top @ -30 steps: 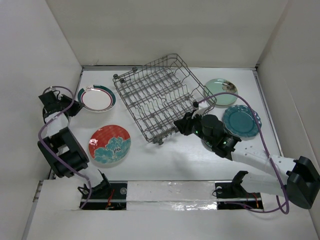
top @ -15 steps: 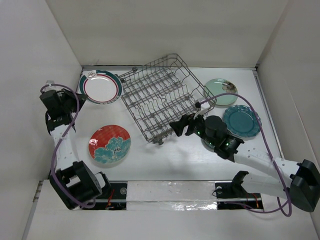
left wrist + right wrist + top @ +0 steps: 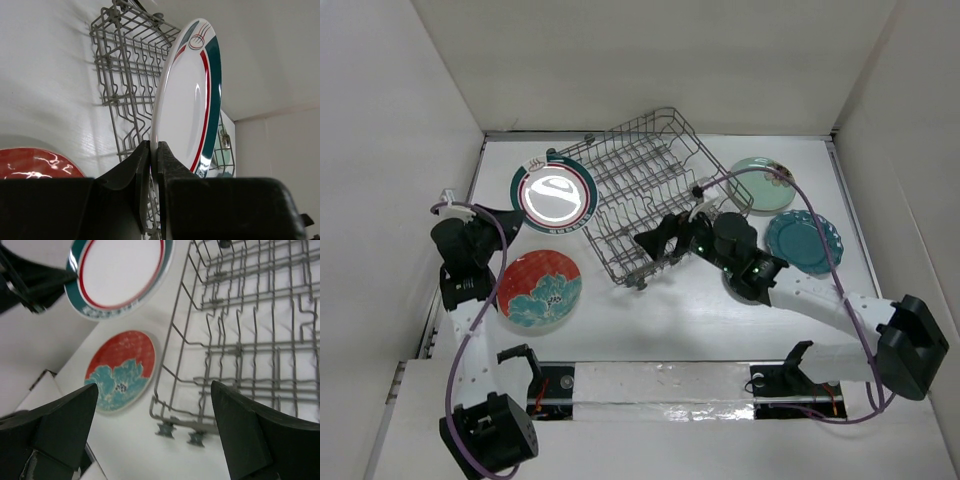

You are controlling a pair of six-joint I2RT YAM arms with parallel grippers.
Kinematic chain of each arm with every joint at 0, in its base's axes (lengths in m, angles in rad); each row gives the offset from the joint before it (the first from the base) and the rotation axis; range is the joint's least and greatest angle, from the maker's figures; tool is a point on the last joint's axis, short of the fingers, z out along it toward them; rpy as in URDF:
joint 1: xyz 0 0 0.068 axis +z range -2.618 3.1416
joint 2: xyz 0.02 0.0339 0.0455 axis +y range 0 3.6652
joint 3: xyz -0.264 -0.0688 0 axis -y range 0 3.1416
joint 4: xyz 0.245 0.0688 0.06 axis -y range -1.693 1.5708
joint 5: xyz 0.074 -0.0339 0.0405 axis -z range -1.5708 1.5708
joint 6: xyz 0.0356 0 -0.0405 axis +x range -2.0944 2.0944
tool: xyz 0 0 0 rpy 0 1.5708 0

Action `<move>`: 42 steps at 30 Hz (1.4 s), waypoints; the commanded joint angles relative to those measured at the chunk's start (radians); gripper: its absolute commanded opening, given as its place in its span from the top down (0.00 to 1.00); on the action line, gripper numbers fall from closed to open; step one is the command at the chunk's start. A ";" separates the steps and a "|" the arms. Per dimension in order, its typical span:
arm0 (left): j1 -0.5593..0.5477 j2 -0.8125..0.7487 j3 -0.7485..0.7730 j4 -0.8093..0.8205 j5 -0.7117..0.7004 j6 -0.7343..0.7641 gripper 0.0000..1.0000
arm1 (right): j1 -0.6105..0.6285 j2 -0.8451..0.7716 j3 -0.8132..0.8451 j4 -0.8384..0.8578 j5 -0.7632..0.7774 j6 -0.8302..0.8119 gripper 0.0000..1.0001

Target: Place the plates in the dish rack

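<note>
Left end effector is clamped on the rim of the ringed plate, a white plate with a teal and red band. It holds the plate off the bench at the left side of the dish rack. Right end effector gapes wide and empty at the rack's near corner. The red floral plate lies flat near the left arm. The mint plate and the dark teal plate lie right of the rack.

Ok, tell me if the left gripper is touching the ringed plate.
Touching. The left wrist view shows the left gripper shut on the ringed plate, with both fingers pressed against its lower rim.
</note>
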 commanded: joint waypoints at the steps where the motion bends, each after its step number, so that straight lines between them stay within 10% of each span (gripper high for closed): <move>1: 0.001 -0.091 -0.025 0.106 0.015 -0.025 1.00 | -0.021 0.061 0.136 0.070 -0.005 0.006 0.00; 23: -0.103 -0.222 -0.154 0.187 0.015 0.020 1.00 | -0.094 0.644 0.545 0.178 -0.454 0.064 0.05; 25: -0.134 -0.224 -0.146 0.179 0.015 0.035 1.00 | -0.094 0.665 0.558 0.225 -0.470 0.100 0.16; 31: -0.206 -0.225 -0.097 0.089 0.015 0.126 1.00 | -0.116 0.656 0.517 0.349 -0.456 0.176 0.97; 35: -0.264 -0.220 -0.051 -0.009 0.015 0.225 1.00 | -0.140 0.598 0.492 0.322 -0.375 0.160 1.00; 42: -0.410 -0.245 0.051 -0.146 0.015 0.357 0.54 | -0.251 0.454 0.505 0.055 -0.131 -0.010 1.00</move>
